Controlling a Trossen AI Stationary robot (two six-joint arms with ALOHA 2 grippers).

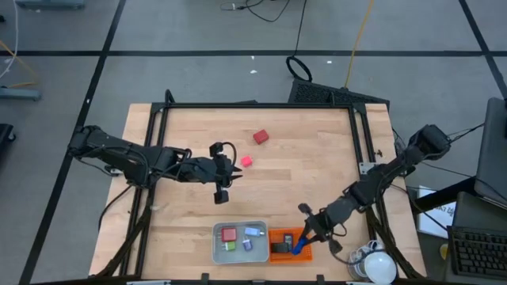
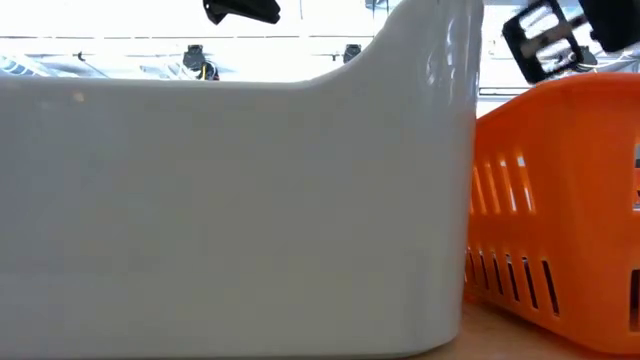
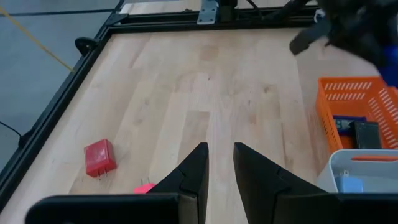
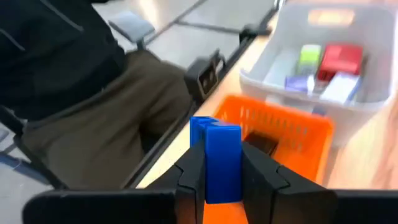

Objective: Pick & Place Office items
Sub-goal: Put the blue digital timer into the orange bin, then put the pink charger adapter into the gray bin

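Note:
A red block (image 1: 261,137) and a pink block (image 1: 246,161) lie on the wooden table. My left gripper (image 1: 222,195) hovers near the pink block, shut to a narrow slit with nothing in it (image 3: 221,149). The grey tray (image 1: 217,255) at the near edge holds red (image 1: 229,234), green (image 1: 230,246) and white-blue (image 1: 253,233) pieces. Beside it, the orange basket (image 1: 276,233) holds a black flat piece (image 1: 279,248). My right gripper (image 1: 302,245) hangs over the basket, shut on a blue block (image 4: 217,158). My right gripper pinches the blue block by two opposite sides (image 4: 209,174) between its two fingers. The fingers slant down from the table's far right toward its near edge. The block's end (image 4: 214,127) sticks out past the fingertips, and it hangs clear above the orange basket (image 4: 273,130).
Black frame rails (image 1: 253,105) border the table. Bare wood (image 1: 301,174) spreads across the middle. A white round thing (image 1: 382,266) sits by the near right corner. A seated person (image 4: 74,93) shows beyond the near edge. The tray's wall (image 2: 230,200) fills the low view.

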